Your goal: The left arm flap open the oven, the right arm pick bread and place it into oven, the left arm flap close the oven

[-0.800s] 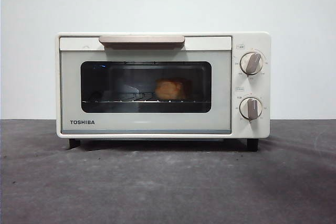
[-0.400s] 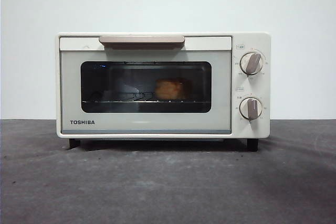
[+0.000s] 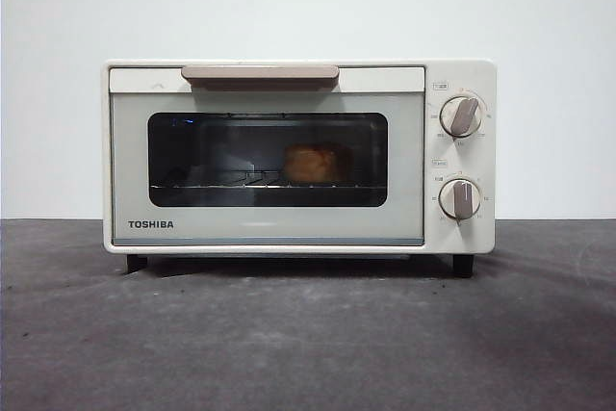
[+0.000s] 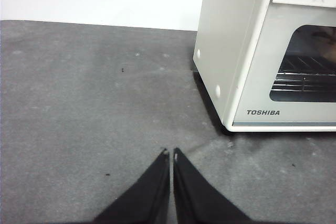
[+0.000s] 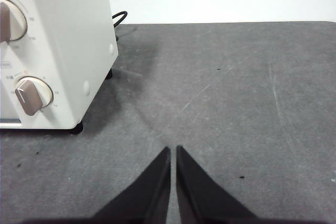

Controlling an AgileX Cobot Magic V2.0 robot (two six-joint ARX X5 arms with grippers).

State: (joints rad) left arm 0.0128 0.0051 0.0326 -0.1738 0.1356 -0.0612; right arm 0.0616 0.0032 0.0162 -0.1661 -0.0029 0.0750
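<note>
Front view: the TOSHIBA toaster oven (image 3: 298, 156) faces the camera, long axis sideways, door shut, the bread (image 3: 310, 164) inside on its wire rack (image 3: 207, 183). Left gripper (image 4: 171, 153) and right gripper (image 5: 173, 149) hover over the table (image 3: 308, 334), jaws together, empty.

Oven (image 3: 298, 156) square in mid-table, door shut flat against the body, handle (image 3: 260, 74) up along the top edge; no way in to the rack. Bread (image 3: 310, 164) sealed behind the glass. Bare grey table (image 3: 308, 344) in front and off both sides. Left gripper (image 4: 171, 155) over bare table off one flank, jaws pressed together. Right gripper (image 5: 173, 150) likewise off the knob (image 5: 31, 94) side. Black cable (image 5: 119, 18) behind that rear corner.
</note>
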